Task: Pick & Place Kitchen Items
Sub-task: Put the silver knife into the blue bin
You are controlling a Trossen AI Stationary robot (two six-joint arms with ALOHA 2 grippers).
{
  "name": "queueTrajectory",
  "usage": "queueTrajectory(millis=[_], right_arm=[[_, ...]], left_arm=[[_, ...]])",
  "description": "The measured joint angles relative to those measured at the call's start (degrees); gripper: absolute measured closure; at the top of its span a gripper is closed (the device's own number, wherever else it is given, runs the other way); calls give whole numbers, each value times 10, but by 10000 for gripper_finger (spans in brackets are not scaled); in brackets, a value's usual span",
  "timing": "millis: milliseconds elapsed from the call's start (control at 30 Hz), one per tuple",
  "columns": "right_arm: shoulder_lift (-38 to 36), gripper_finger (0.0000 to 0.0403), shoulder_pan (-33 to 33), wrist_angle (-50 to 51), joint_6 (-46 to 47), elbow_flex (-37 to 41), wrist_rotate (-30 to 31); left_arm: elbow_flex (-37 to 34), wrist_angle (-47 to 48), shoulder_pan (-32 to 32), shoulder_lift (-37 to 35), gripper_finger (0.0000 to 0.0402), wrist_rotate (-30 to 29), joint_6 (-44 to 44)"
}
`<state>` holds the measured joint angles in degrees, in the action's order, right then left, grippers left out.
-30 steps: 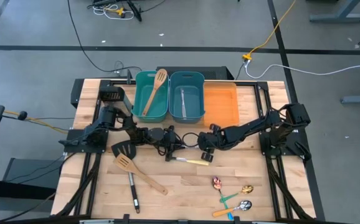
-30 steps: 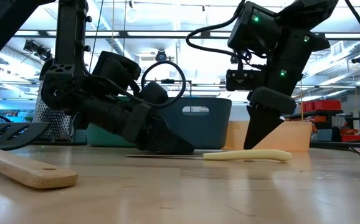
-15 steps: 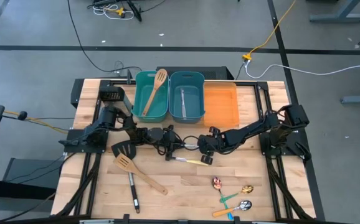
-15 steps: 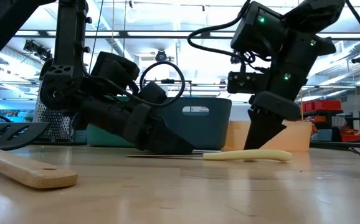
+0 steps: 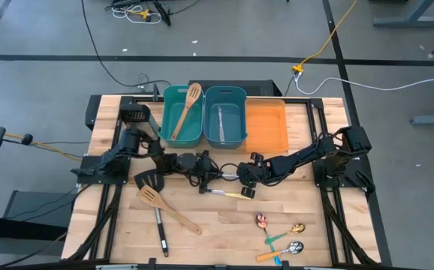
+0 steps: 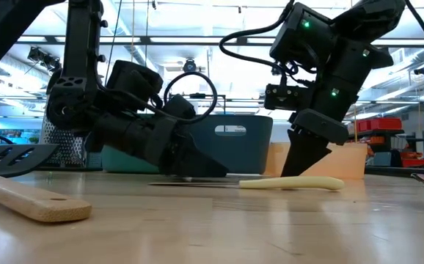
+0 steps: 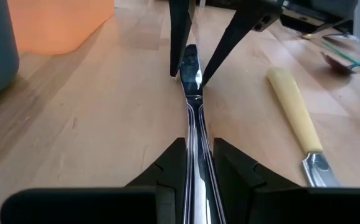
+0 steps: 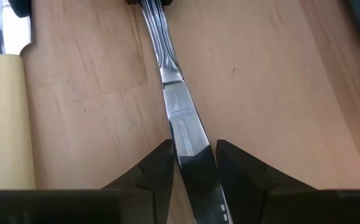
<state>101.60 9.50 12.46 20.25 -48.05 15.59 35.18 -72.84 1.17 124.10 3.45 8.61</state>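
Note:
A silver table knife [image 7: 192, 112] lies low over the table's middle, stretched between my two grippers. My left gripper [image 5: 214, 175] is shut on its handle end. My right gripper [image 5: 242, 175] comes down on the blade end with a finger on each side of the blade [image 8: 186, 134], its fingers a little apart. A yellow-handled knife [image 5: 233, 195] lies flat on the table just nearer than them, and no gripper touches it. A black turner [image 5: 148, 180] and a wooden slotted spatula [image 5: 169, 209] lie on the table near the left arm. My left gripper pinches the silver knife's handle [image 7: 195, 165] between its two fingers, coming almost level from the table's left and lying along the knife. The blade points away toward the right arm. My right gripper's fingertips [image 7: 175, 71] stand close against the blade's two edges, slanting down from the right; whether they touch it I cannot tell.
At the far edge stand a teal bin [image 5: 181, 133] with a wooden spatula, a blue-grey bin [image 5: 225, 136] with a knife, an orange bin [image 5: 266, 127] and a black mesh box [image 5: 136, 115]. Several coloured-handled spoons [image 5: 281, 234] lie near the right front.

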Motion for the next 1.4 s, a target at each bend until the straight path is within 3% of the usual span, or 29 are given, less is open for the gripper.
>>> queueTrajectory(millis=[267, 433, 700, 833, 900, 1033, 1167, 1400], right_arm=[[1, 279, 0, 0, -12, 0, 9], [1, 341, 3, -10, -50, 1, 5], [1, 341, 7, -30, -43, 2, 9], [-1, 357, 7, -40, -11, 1, 8], [-2, 393, 6, -45, -13, 1, 12], [-10, 401, 5, -43, -18, 2, 19], [-13, 401, 6, -42, -18, 2, 18], [-14, 401, 5, -43, -14, 2, 17]], left_arm=[[1, -12, 3, -31, 331, 13, -3], [0, -9, 4, -31, 331, 24, -5], [0, 4, 5, -31, 330, 21, -4], [1, 3, 5, -31, 266, 6, 0], [2, 5, 7, -31, 230, 7, 7], [2, 3, 6, -31, 185, 7, 13], [1, 1, 7, -31, 172, 9, 13], [0, 6, 6, -46, 181, -1, -6]])
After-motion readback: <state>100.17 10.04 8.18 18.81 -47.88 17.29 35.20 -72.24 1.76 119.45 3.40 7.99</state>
